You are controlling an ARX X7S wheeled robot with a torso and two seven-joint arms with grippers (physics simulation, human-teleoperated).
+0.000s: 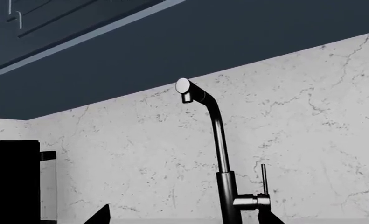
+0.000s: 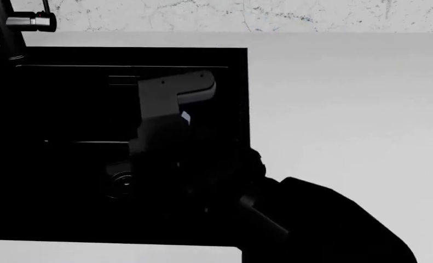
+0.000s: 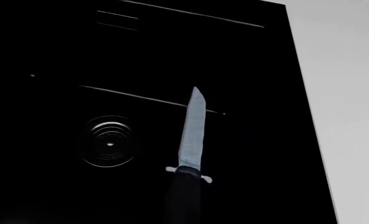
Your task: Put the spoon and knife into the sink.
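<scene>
So the right arm [image 2: 201, 137] is reaching out over the sink [image 2: 70, 60], and from its wrist camera the knife [image 3: 192, 130] is pointing blade-first over the black basin, just beside the ribbed drain [image 3: 109, 141]. The handle runs back toward the camera, which I'd guess means it's clamped in the right gripper, though the fingers aren't actually visible, so I can't tell for sure. Makes sense to hold it above the basin before letting go. No spoon anywhere I can see. The left gripper is showing only its fingertips; its camera just stares at the faucet [image 1: 217, 140] and marble backsplash [image 1: 309, 121].
</scene>
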